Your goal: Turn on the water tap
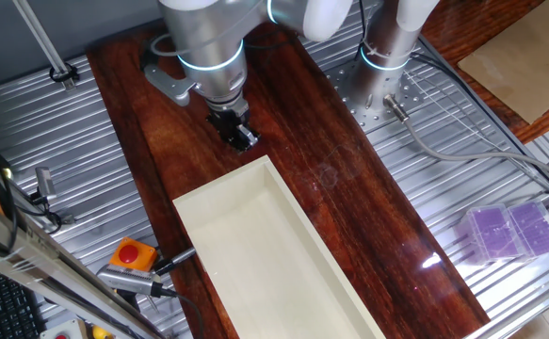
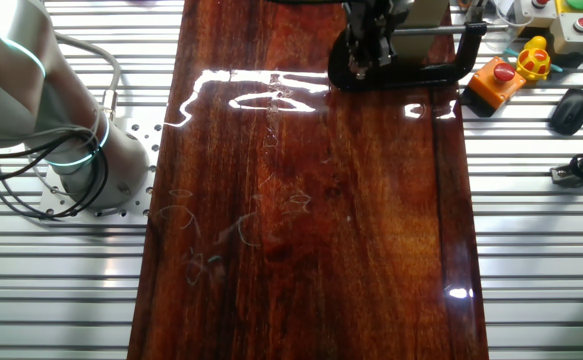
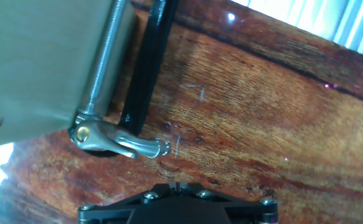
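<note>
Dark wooden table (image 1: 349, 188) runs down the middle, metal slatted bench around it. Long cream box (image 1: 265, 254) lies on it. Robot arm (image 1: 208, 42) reaches down at the box's far end. Black clamp (image 2: 411, 65) sits at the table edge by the box (threaded rod along the box wall). Gripper (image 1: 237, 132) is well above the table near the clamp; the fingers are together. Small metal tap (image 3: 116, 142) is at the clamp's end, against the box, just ahead of the gripper.
</note>
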### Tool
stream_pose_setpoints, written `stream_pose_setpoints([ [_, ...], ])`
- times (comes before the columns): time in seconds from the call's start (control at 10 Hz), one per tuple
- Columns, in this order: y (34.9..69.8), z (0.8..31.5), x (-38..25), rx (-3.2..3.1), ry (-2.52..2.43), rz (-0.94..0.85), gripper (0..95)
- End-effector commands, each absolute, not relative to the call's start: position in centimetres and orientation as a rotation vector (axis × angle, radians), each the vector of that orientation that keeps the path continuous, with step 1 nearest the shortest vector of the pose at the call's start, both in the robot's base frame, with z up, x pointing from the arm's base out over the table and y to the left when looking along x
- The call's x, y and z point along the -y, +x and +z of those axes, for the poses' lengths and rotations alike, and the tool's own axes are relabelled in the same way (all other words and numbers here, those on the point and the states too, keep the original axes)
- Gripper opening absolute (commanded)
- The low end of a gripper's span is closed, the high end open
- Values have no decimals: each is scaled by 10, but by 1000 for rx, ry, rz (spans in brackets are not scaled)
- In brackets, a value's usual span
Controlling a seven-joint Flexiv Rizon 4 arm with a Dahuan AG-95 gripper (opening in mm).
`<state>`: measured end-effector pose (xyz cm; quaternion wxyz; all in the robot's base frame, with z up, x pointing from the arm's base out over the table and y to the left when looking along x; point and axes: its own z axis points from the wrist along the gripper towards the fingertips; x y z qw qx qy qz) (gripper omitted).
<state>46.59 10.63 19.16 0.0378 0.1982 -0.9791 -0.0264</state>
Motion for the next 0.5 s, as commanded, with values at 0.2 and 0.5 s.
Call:
stream_pose_setpoints([
  [0.2, 465, 192, -118, 3016, 601, -101, 0],
  [0.5, 465, 188, -134, 3021, 558, -99, 0],
])
